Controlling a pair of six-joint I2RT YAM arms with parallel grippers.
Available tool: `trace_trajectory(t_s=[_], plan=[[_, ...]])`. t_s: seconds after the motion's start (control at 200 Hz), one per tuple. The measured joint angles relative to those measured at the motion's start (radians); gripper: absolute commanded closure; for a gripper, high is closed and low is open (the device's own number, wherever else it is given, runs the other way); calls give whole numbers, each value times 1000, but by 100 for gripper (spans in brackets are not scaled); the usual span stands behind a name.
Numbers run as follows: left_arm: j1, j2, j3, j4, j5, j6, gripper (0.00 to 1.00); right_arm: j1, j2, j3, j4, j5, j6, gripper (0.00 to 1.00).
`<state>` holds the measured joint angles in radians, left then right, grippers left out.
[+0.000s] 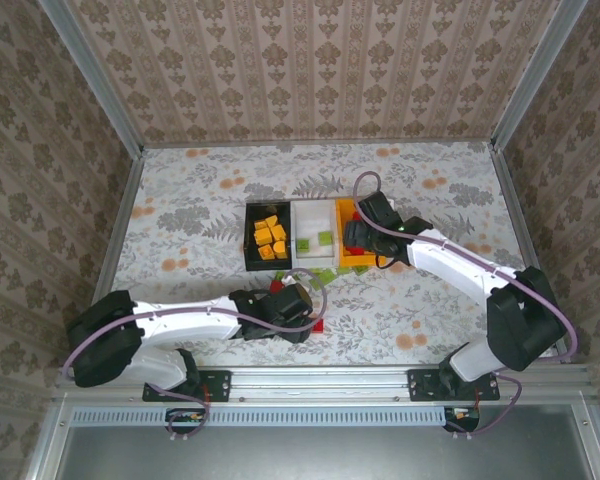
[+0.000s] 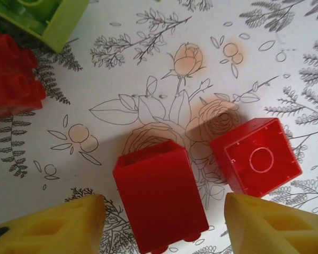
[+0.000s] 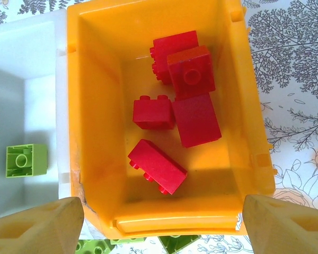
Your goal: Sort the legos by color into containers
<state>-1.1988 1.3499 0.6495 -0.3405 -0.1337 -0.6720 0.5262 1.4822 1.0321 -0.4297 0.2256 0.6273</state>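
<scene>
"Yellow fingers [image 2: 58, 227] fill the bottom of the left wrist view. Is the left gripper [image 2: 161, 205] holding anything?"

"Not yet. Its jaws stand apart on either side of a red brick [image 2: 159, 196] lying on the table, with a gap showing on both flanks. I'd say it's lined up that way so that closing takes this brick alone. A second red brick [image 2: 257, 159] sits just beside the right finger, close enough to get nudged."

"And the bins?"

"All three stand in a row, touching, which keeps every drop close by. On the left, the black bin [image 1: 250, 235] holds the orange-yellow bricks [image 1: 271, 238]. The white bin [image 1: 315, 212] in the middle has a few green bricks [image 1: 325, 237]. At the right end, the orange bin [image 3: 95, 63] holds five red bricks [image 3: 193, 119]."

"So the red one goes right?"

"That's my reading – it belongs in the orange bin."

"What about the right gripper [image 3: 161, 203]?"

"It hovers above the orange bin's near wall with its jaws wide and nothing between them. More green bricks [image 1: 320, 278] lie on the table in front of the bins, so the sorting looks well along but unfinished."
</scene>
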Motion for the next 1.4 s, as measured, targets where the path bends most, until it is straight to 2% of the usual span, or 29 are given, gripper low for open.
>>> trace_trajectory(t_s=[0.215, 0.41, 0.54, 0.815, 0.93, 1.095, 1.4], plan=[[21, 14, -14, 24, -1, 9, 52, -1, -22, 0, 0, 0, 0, 19], [23, 32, -17, 35, -1, 16, 50, -7, -40, -10, 0, 0, 0, 19], [23, 41, -17, 34, 0, 22, 63, -12, -55, -26, 0, 0, 1, 19], [23, 4, 11, 0, -1, 38, 65, -35, -163, -96, 2, 5, 23, 19], [40, -37, 93, -25, -2, 72, 66, -40, -234, -162, 4, 11, 45, 19], [118, -17, 243, 16, 13, 140, 68, -42, -298, -250, 5, 26, 75, 19], [245, 323, 594, 122, 87, 273, 70, -45, -307, -308, 5, 34, 103, 19]])
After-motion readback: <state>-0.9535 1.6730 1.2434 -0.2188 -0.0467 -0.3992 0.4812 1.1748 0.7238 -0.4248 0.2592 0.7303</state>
